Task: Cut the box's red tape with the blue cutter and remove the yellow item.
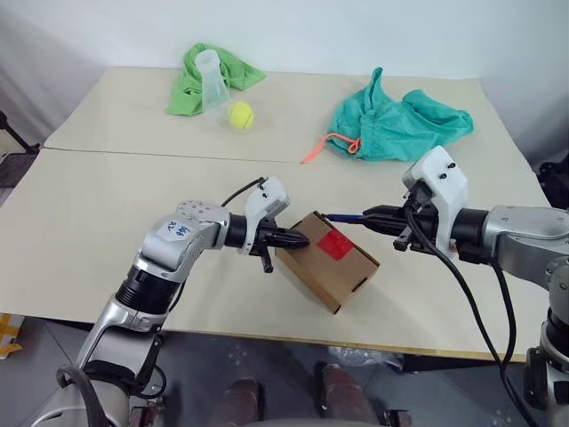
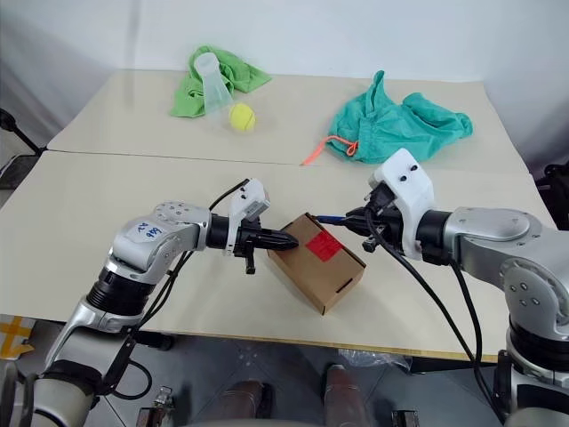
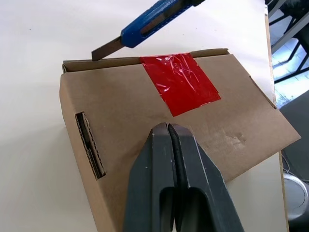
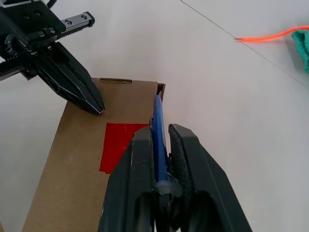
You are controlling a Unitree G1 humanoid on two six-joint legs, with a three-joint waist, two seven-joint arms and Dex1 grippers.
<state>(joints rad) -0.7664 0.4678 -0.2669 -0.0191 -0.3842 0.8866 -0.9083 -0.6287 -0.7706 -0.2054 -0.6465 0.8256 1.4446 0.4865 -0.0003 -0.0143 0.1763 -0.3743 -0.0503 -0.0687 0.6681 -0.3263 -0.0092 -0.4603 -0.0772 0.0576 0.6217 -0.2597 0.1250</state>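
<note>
The brown box (image 1: 331,271) sits slanted near the table's front edge, its lid shut under the red tape (image 1: 337,243). My left gripper (image 1: 300,239) is shut, and its tips rest on the lid's left end, just short of the tape (image 3: 181,82). From the right, my right gripper (image 1: 373,218) is shut on the blue cutter (image 1: 345,216). The cutter's blade (image 3: 104,49) is out and lies at the box's far top edge beside the tape. The yellow item is in view.
At the far left lie a green cloth (image 1: 191,84), a clear cup (image 1: 212,78) and a tennis ball (image 1: 241,115). A teal drawstring bag (image 1: 400,124) with an orange cord (image 1: 324,142) lies far right. The table's front edge (image 1: 373,345) runs close in front of the box.
</note>
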